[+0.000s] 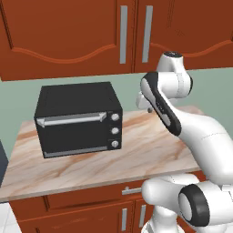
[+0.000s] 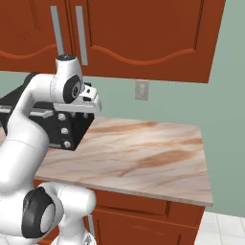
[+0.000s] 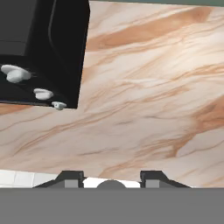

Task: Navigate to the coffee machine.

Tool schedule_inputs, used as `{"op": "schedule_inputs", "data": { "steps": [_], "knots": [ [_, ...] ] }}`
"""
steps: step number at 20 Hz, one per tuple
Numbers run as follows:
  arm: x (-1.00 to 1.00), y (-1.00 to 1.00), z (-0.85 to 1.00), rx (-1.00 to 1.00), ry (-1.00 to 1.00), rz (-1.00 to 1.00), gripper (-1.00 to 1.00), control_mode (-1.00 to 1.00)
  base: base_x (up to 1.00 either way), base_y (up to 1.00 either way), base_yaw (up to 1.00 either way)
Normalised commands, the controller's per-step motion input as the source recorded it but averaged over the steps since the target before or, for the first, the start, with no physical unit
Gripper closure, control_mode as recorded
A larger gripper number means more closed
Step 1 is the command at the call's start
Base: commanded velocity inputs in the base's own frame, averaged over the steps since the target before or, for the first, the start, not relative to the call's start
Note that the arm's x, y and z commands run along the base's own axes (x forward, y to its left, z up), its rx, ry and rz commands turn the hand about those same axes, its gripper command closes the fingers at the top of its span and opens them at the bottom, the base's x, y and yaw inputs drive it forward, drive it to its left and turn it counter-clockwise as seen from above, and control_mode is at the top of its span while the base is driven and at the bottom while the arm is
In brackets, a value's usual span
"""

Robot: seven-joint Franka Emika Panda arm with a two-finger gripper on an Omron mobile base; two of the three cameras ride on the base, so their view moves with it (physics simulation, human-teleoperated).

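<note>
The coffee machine is out of view. My gripper hangs above the marble counter. Its two dark fingertips stand apart with nothing between them, so it is open. The hand sits just right of a wide black toaster oven with three knobs, and the same hand shows in the right base view in front of the oven. Below the hand, the oven's knobbed corner fills the upper left.
The counter ends at its right edge beside a green wall with an outlet. Red-brown cabinets hang above and drawers sit below. A dark object's edge shows at far left.
</note>
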Motion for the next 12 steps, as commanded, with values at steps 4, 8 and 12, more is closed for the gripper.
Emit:
{"op": "schedule_inputs", "data": {
  "steps": [4,8,12],
  "knots": [
    [-0.36,-0.04,0.00,0.00,0.00,0.00,-1.00,-1.00,0.00,0.00,0.00],
    [-0.98,-0.27,-0.07,0.00,0.00,0.00,-1.00,-1.00,0.00,0.00,0.00],
    [-0.87,-0.25,-0.28,0.00,0.00,-0.01,-1.00,-1.00,0.00,0.00,0.00]
  ]
}}
